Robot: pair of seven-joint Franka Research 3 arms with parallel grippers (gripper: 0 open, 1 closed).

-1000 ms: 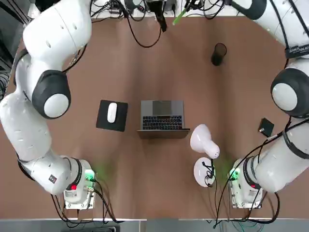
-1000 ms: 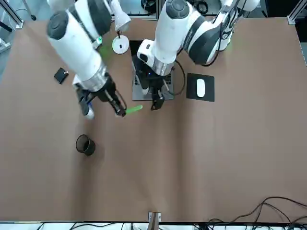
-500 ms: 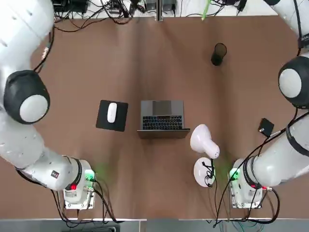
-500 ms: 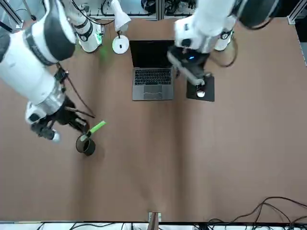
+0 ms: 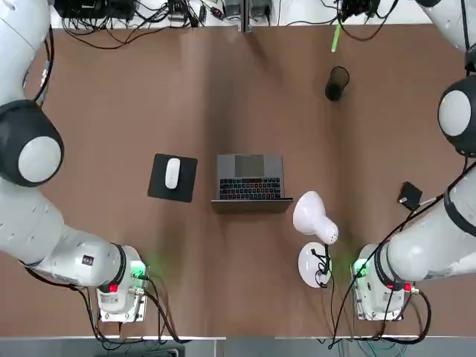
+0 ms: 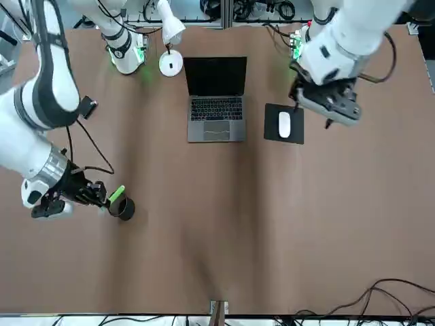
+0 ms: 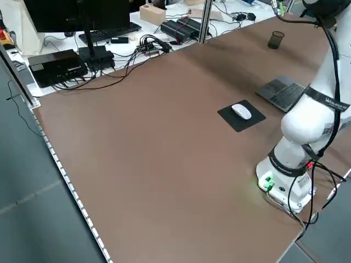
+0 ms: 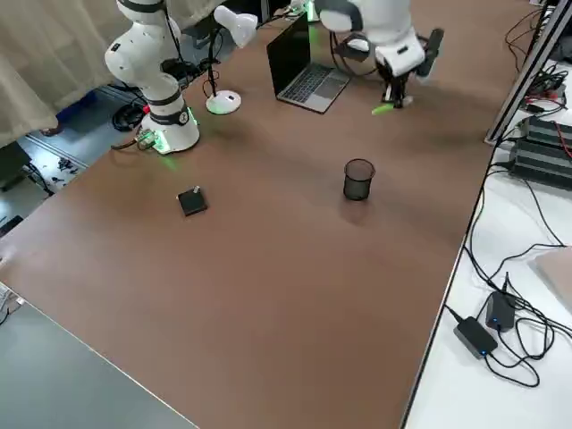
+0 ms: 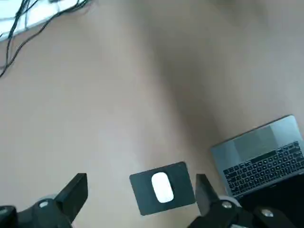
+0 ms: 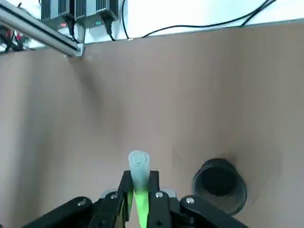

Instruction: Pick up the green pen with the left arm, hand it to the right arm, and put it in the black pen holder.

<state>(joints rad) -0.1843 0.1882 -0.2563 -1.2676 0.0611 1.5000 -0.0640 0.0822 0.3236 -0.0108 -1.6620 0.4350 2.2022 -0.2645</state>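
**Pen now over by the holder, left arm backed off**

Since a second ago, the right arm has swung the green pen (image 6: 117, 193) away from the middle of the tabletop (image 6: 231, 224) and over toward the black pen holder (image 6: 125, 208), while the left arm has pulled back from the handoff spot to above the mouse pad (image 6: 283, 125).

So right now the right claw (image 6: 104, 197) is clamping the pen between its clenched fingers, and in the front view the pen's free end is sitting just beside the holder's rim, not inside it. From the right wrist view the pen (image 10: 139, 183) is poking out past the fingers, with the holder (image 10: 220, 183) off to one side of it on the bare tabletop. In the top view the pen (image 5: 336, 36) is showing a bit beyond the holder (image 5: 336, 82), near the far edge.

The left claw (image 9: 140, 197) is hanging released, fingers spread wide and holding nothing, with the white mouse (image 9: 161, 186) and its pad showing between them. The laptop (image 6: 217, 99), the desk lamp (image 6: 168, 37) and a small black square object (image 6: 86, 106) are sitting on the robot's side of the tabletop.
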